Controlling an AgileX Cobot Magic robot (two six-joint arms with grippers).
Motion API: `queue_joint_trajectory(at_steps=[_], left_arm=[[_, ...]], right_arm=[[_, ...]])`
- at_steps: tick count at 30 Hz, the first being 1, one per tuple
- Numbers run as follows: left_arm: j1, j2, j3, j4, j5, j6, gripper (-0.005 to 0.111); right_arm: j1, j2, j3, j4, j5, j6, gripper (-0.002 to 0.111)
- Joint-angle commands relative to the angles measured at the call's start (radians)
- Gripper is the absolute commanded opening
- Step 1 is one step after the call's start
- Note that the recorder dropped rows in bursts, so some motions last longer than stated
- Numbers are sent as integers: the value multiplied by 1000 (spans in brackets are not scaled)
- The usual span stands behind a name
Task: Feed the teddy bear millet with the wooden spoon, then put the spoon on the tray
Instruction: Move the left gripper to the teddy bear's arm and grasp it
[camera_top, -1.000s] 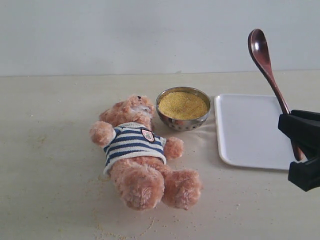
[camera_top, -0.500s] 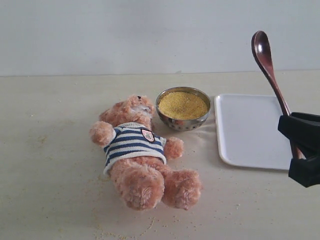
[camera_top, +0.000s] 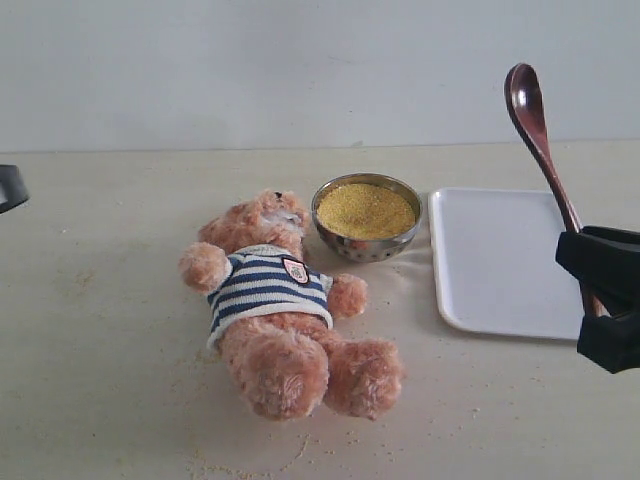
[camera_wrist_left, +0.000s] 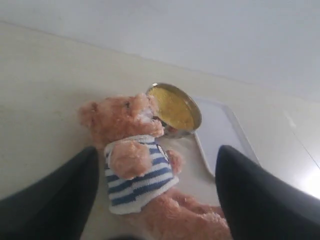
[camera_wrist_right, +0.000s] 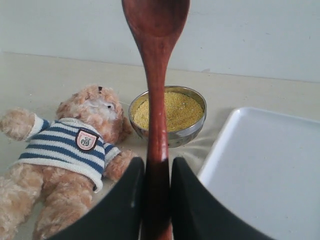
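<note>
Millet lies heaped, fine and yellow, in the small shiny metal bowl toward the back edge of the counter, and you have the teddy bear on its back near the counter's middle, head just beside that bowl, its navy-and-white striped sweater showing a small shield badge. The white tray sits flat just beside the bowl, toward the counter's right edge. Your right gripper is clamped on the slim handle of the wooden spoon, which stands tilted with its dark reddish-brown oval bowl uppermost, raised over the tray. Your left gripper hangs off to the left of the bear with its fingers spread wide and nothing between them. In the exterior view only a black sliver of it shows at the left border, the tray's right end is covered by the right gripper, and the spoon's lower handle disappears inside the jaws. The right wrist view cuts off the spoon bowl's top.
</note>
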Motion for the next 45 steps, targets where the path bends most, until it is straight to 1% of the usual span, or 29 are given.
queue_joint_trajectory(at_steps=[1,6,9,13,16,18,21,24,28,38,42,45], left_arm=[[-1,266,-119,-39,104,103,65],[-1,518,-193,-39,119,160,65],[-12,625,-217,-39,109,218,66],[-56,737,-229,-52,104,251,77],[-95,799,-229,-117,99,310,86],[-126,831,-229,-177,99,354,88],[-159,864,-229,-242,92,418,88],[-178,884,-229,-248,48,427,88],[-178,889,-229,-283,23,465,88],[-178,895,-229,-430,37,587,88],[-178,897,-229,-437,31,639,88],[-178,897,-229,-480,25,672,90]], right_arm=[[2,-7,1,-5,-8,4,0],[2,-7,1,-5,-8,4,0],[2,-7,1,-5,-8,4,0],[2,-7,1,-5,-8,4,0],[2,-7,1,-5,-8,4,0],[2,-7,1,-5,-8,4,0],[2,-7,1,-5,-8,4,0],[2,-7,1,-5,-8,4,0],[2,-7,1,-5,-8,4,0],[2,-7,1,-5,-8,4,0],[2,-7,1,-5,-6,4,0],[2,-7,1,-5,-6,4,0]])
